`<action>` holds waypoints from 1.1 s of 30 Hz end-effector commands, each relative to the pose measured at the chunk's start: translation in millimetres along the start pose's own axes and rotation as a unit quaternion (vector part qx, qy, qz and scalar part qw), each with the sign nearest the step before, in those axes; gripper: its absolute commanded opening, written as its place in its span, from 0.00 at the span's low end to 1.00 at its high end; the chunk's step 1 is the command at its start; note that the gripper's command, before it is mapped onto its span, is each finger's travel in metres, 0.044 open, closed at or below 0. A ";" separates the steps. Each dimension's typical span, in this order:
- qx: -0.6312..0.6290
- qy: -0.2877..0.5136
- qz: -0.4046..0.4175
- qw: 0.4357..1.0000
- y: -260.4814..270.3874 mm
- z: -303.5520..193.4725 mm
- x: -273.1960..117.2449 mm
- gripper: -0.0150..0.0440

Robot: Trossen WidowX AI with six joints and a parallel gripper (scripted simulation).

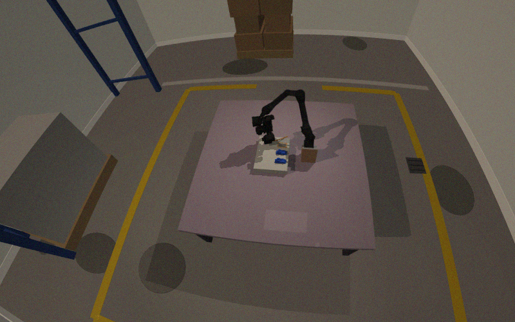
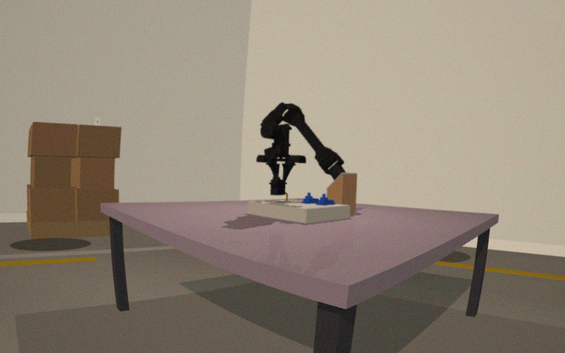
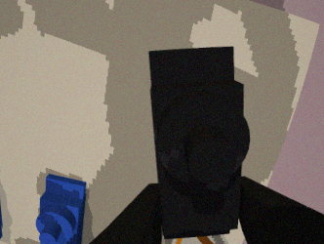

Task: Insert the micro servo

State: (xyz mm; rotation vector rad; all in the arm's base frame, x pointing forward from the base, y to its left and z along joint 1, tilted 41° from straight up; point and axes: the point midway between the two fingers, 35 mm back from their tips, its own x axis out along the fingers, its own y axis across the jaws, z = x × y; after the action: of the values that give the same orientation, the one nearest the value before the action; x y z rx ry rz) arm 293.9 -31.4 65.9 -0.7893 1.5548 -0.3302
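Note:
My gripper [image 1: 268,134] [image 2: 278,178] [image 3: 197,189] is shut on the black micro servo [image 1: 264,139] [image 2: 277,188] [image 3: 197,132]. The servo is upright, its round output shaft side facing the wrist camera. It hangs a little above the pale deck [image 1: 265,164] [image 2: 326,214] [image 3: 54,88], with a gap under it in the exterior view. Its orange cable [image 1: 282,138] [image 2: 287,196] [image 3: 205,239] leaves the end at the bottom of the wrist view and bends down toward the deck. The marked pocket is outside the wrist view and cannot be made out clearly in the top and exterior views.
Two blue servos [image 1: 280,152] [image 2: 324,200] sit in the deck beside each other; one blue servo [image 3: 62,210] shows lower left in the wrist view. An orange-brown block [image 1: 308,154] [image 2: 348,193] stands by the arm's base. The deck lies on a pink table [image 1: 227,207] [image 2: 364,254].

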 end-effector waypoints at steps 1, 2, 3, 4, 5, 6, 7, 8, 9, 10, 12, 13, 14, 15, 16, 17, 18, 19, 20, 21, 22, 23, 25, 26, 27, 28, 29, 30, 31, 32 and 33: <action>0.062 0.000 -0.001 0.998 -0.4 -0.3 -0.3 0.25; 0.079 0.000 -0.001 0.997 -0.4 -0.3 -0.3 0.25; 0.096 0.000 -0.001 0.995 -0.4 -0.3 -0.3 0.25; 0.114 0.000 -0.001 0.994 -0.4 -0.3 -0.3 0.25; 0.128 0.000 -0.001 0.992 -0.4 -0.3 -0.3 0.25; 0.136 0.000 -0.001 0.991 -0.4 -0.3 -0.3 0.25; 0.139 0.000 -0.001 0.990 -0.4 -0.3 -0.3 0.25; 0.139 0.000 -0.001 0.990 -0.4 -0.3 -0.3 0.25; 0.139 0.000 -0.001 0.990 -0.4 -0.3 -0.3 0.25; 0.139 0.000 -0.001 0.990 -0.4 -0.3 -0.3 0.25; 0.139 0.000 -0.001 0.990 0.2 -2.3 -0.4 0.25; 0.139 0.000 -0.001 0.990 0.8 -4.2 -0.4 0.25; 0.139 0.000 -0.001 0.990 1.5 -6.8 -0.4 0.25; 0.139 0.000 -0.001 0.990 2.4 -9.9 -0.4 0.25; 0.139 0.000 -0.001 0.990 3.5 -13.6 -0.4 0.25; 0.139 0.001 -0.001 0.990 4.7 -17.6 -0.4 0.25; 0.139 0.001 -0.001 0.990 5.9 -21.7 -0.4 0.25; 0.139 0.001 -0.001 0.990 7.1 -25.8 -0.4 0.25; 0.139 0.001 -0.001 0.990 8.3 -29.9 -0.4 0.25; 0.139 0.001 -0.001 0.990 9.5 -34.0 -0.4 0.25; 0.138 0.001 -0.001 0.990 10.8 -38.4 -0.4 0.25; 0.138 0.001 -0.001 0.990 12.1 -42.8 -0.4 0.25; 0.138 0.001 -0.001 0.990 14.7 -51.7 -0.3 0.25; 0.138 0.001 -0.001 0.990 15.9 -56.1 -0.3 0.25; 0.138 0.002 -0.001 0.990 17.2 -60.5 -0.3 0.25; 0.138 0.002 -0.001 0.990 18.5 -64.9 -0.3 0.25; 0.138 0.002 -0.001 0.990 19.8 -69.3 -0.2 0.25; 0.138 0.002 -0.001 0.990 21.1 -73.7 -0.2 0.25; 0.138 0.002 -0.001 0.990 22.3 -78.1 -0.2 0.25; 0.138 0.002 -0.001 0.990 23.6 -82.4 -0.2 0.25; 0.137 0.002 -0.001 0.991 24.9 -86.7 -0.1 0.25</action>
State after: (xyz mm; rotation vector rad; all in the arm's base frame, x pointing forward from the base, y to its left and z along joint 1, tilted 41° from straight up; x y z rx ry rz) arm 215.2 -34.6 64.0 -0.5814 1.4770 -0.5356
